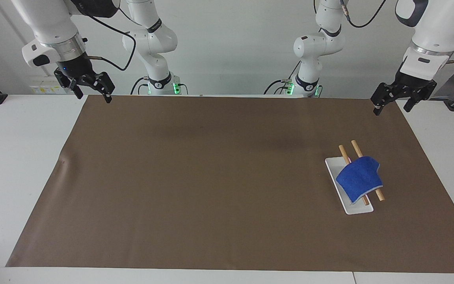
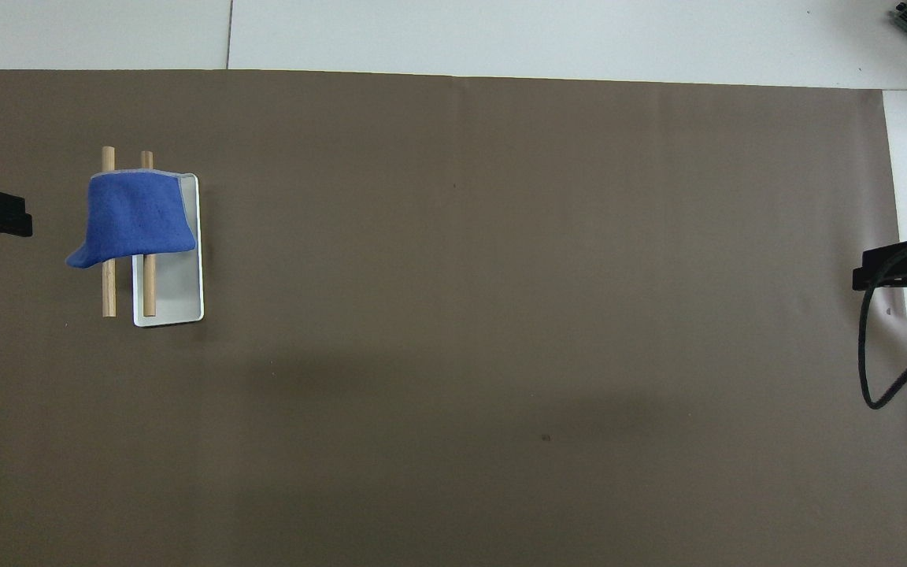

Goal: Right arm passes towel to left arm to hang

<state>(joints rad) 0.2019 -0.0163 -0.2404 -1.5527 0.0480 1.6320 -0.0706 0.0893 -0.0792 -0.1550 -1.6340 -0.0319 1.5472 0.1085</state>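
Blue towel (image 1: 359,178): draped over two wooden rods (image 1: 378,194) of a rack with a white base (image 1: 355,209), on the brown mat (image 1: 211,177), toward the left arm's end of the desk (image 1: 18,157). Left gripper (image 1: 393,100): raised over the mat's corner next to the robots, jaws spread wide, empty. Right gripper (image 1: 91,89): raised over the mat's corner at the right arm's end, jaws spread wide, empty.

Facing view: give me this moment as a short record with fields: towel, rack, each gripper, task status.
towel: draped over two wooden rods, held by no gripper
rack: rods over a white tray, toward the left arm's end of the mat
left gripper: open, empty, over the mat's corner
right gripper: open, empty, over the mat's other corner
status: towel hung
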